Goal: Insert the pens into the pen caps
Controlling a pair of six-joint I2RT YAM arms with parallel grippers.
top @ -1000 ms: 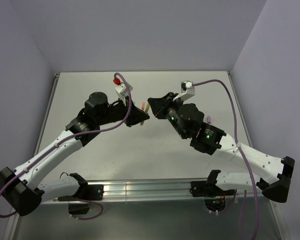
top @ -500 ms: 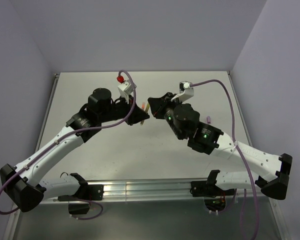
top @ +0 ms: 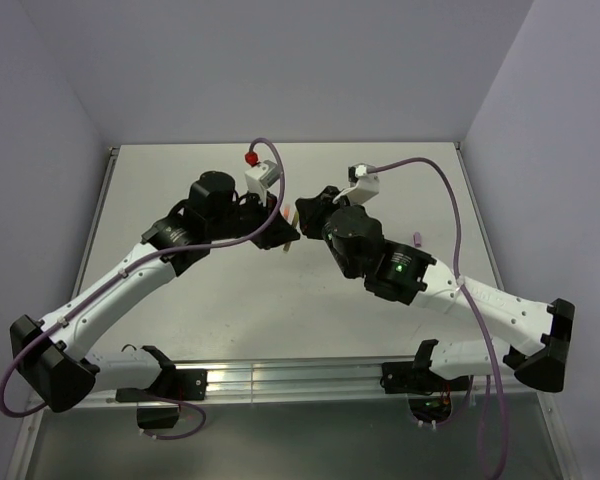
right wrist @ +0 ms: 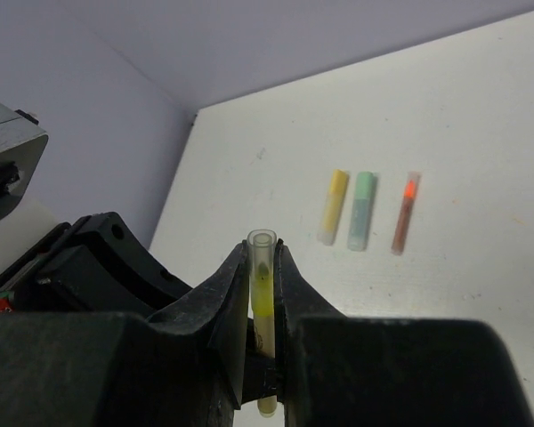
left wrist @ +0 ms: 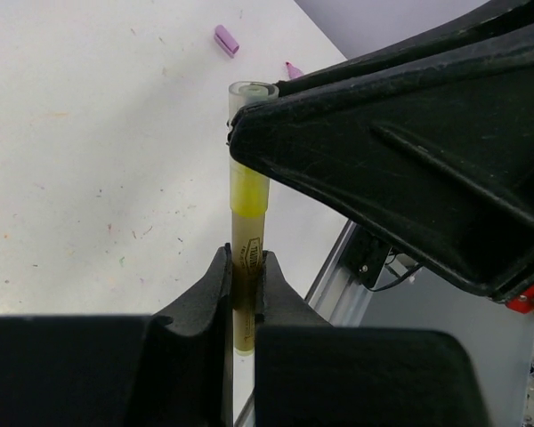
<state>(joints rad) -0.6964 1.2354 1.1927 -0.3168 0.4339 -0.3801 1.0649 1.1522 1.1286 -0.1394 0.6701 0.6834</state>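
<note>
A yellow pen (left wrist: 247, 258) is held in the air between both arms, its tip inside a pale see-through pen cap (right wrist: 262, 253). My left gripper (left wrist: 242, 283) is shut on the pen's lower barrel. My right gripper (right wrist: 262, 267) is shut on the cap, whose open end (left wrist: 252, 92) pokes past the fingers. In the top view the two grippers meet mid-table, left (top: 286, 232) and right (top: 306, 212). Three more pens lie side by side on the table: yellow (right wrist: 334, 206), mint-teal (right wrist: 362, 210), orange-red (right wrist: 405, 212).
A purple cap (top: 418, 240) lies on the white table to the right of my right arm, also seen far off in the left wrist view (left wrist: 226, 40). A small pink piece (left wrist: 294, 69) lies near it. The metal rail (top: 290, 378) runs along the near edge.
Both wrists have swung a little closer together over the middle of the table, the elbows shifting inward. Both grips on the pen and cap are unchanged.
</note>
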